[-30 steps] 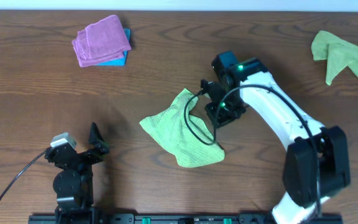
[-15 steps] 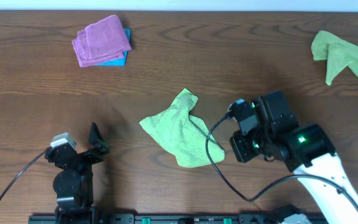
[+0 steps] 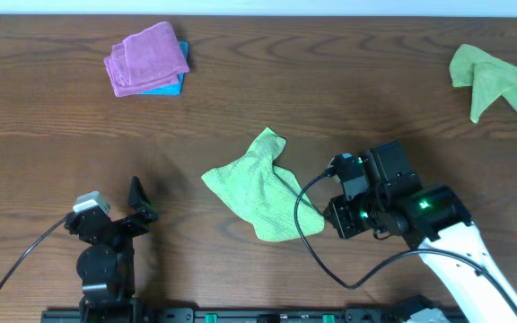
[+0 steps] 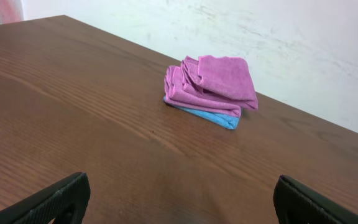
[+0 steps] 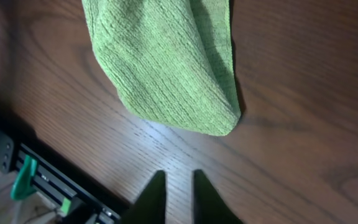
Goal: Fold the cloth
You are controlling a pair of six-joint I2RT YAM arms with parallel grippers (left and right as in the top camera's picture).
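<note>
The green cloth [image 3: 258,188] lies crumpled and partly doubled over in the middle of the table. In the right wrist view its rounded lower corner [image 5: 166,62] lies just ahead of my fingers. My right gripper [image 3: 336,218] hovers just right of that corner, apart from it. Its fingertips [image 5: 179,180] are nearly together with only bare wood between them. My left gripper [image 3: 139,203] rests at the front left, far from the cloth. Its fingers [image 4: 179,202] are spread wide and empty.
A folded pink cloth on a blue one [image 3: 146,58] sits at the back left and shows in the left wrist view [image 4: 213,87]. Another green cloth [image 3: 492,81] lies at the back right. The table's front rail [image 5: 17,168] is close behind my right gripper.
My right arm has left the cloth's upper right edge and swung back toward the front, then eased slightly left toward the cloth's lower corner. The cloth lies free. The left arm is still.
</note>
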